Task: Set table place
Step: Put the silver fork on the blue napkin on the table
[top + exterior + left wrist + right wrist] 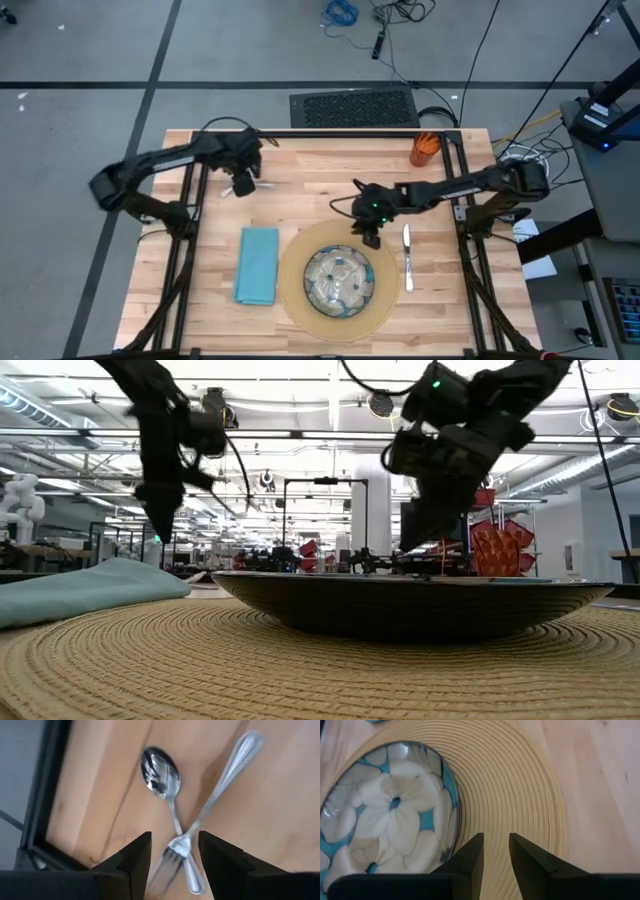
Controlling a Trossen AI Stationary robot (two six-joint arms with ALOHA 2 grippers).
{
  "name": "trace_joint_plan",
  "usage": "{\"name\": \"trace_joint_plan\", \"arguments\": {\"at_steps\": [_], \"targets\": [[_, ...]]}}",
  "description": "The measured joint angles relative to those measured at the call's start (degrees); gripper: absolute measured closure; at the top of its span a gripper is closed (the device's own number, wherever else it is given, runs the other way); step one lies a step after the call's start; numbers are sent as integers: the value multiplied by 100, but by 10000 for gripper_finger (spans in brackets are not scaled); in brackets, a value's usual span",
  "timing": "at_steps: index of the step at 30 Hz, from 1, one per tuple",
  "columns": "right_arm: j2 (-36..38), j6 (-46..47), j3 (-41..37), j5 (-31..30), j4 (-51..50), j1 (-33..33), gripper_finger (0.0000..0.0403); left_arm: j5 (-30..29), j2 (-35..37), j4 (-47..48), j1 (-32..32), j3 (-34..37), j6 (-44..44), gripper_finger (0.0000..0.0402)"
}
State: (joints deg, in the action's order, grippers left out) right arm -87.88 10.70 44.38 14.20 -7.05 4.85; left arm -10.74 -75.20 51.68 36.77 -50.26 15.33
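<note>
Flowered glass bowl (339, 279) sits centred on the woven tan mat (296, 290). Left gripper (174, 857) gapes empty over the crossed fork (210, 805) and spoon (162, 772). Right gripper (495, 851) stands narrowly parted, empty

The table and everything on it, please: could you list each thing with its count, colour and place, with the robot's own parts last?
table: one, light wood with black frame rails, under everything.
mat: one, round tan woven, near edge, right of centre.
bowl: one, glass with teal and white flowers, on the mat.
napkin: one, teal, flat, just left of the mat.
knife: one, silver, right of the mat.
spoon: one, silver, far left part of the table, crossed with the fork.
fork: one, silver, lying across the spoon.
cup: one, orange, far right corner.
left pincer: dark, open, above the crossed fork and spoon.
right pincer: dark, open, empty, above the mat's far edge.
</note>
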Motion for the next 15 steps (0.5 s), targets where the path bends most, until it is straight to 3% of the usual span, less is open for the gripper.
{"name": "trace_joint_plan", "arguments": {"at_steps": [8, 15], "targets": [[243, 101, -107, -116, 76, -339, 319, 57, -1546, 33, 192, -429, 924, 252], [243, 20, -107, -120, 62, -417, 319, 22, -1817, 361, 195, -507, 1301, 252]]}}
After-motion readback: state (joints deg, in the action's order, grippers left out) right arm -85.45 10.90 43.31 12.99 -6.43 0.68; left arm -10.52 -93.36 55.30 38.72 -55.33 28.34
